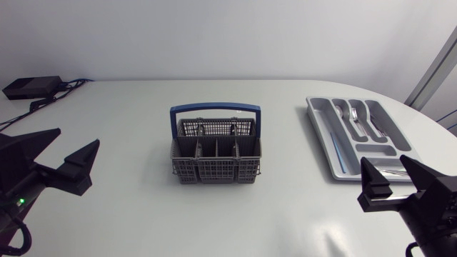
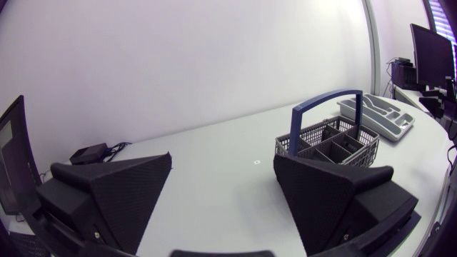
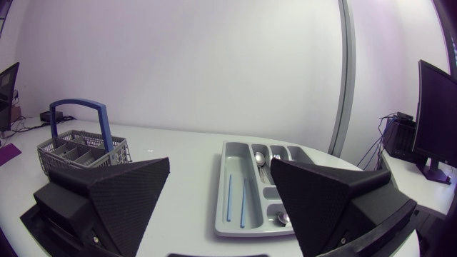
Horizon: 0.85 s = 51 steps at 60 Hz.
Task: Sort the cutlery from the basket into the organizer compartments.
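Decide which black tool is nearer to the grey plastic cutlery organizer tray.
Right. The right tool sits at the near end of the grey plastic organizer tray; the left tool is far off, beyond the blue-handled grey basket.

No text, label, brand, number or sign can be read in any of the views
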Motion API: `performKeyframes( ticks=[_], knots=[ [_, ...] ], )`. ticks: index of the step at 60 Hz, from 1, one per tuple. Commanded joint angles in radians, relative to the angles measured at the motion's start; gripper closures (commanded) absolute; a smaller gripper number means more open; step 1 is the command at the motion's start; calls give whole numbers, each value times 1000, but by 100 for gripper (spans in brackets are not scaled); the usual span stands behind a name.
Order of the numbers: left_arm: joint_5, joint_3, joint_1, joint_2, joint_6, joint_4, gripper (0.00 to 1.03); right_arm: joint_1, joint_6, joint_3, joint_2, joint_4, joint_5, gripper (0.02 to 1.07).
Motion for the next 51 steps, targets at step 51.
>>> performKeyframes(
  ticks=[51],
  knots=[
    [-135, -306, -10, -373, -232, 68, 5, 8, 49, -29, -16, 19, 12, 6]
  ],
)
